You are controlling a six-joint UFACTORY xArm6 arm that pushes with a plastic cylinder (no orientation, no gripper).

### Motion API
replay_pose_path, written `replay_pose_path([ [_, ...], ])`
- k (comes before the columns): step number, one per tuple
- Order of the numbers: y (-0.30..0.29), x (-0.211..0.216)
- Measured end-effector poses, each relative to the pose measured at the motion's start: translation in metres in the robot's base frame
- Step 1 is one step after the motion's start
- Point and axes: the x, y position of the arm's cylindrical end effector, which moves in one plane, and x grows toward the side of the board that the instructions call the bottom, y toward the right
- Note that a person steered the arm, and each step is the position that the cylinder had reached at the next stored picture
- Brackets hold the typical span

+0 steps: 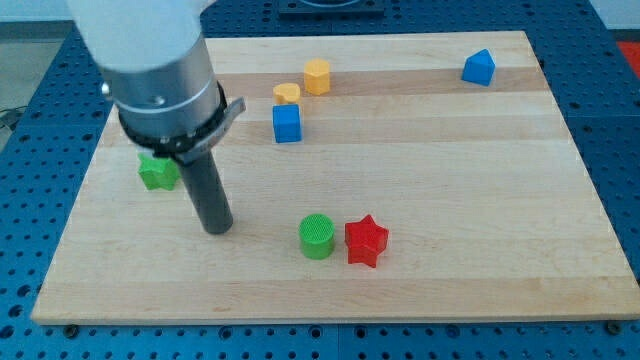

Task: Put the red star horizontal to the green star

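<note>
A: Where is the red star (366, 241) from my tip (217, 229)?

B: To its right, beyond the green cylinder (317, 237); green star (157, 171) up-left. Tip is a bare rod, touching nothing.

- A pale wooden board (420, 150) fills most of the view, its grain running from the view's left to the view's right in long planks.
- Under and around it lies a blue perforated table (615, 140), with rows of small round holes, showing on every side of the board.
- At the view's top left, a strip of pale floor (30, 45) shows beyond the table.
- Light is even and soft, with faint shadows.
</note>
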Motion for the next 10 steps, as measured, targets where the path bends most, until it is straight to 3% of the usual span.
replay_pose_path([
  [1, 0.029, 0.012],
  [2, 0.107, 0.016],
  [5, 0.142, 0.049],
  [6, 0.191, 0.058],
  [8, 0.196, -0.051],
  [10, 0.202, -0.037],
])
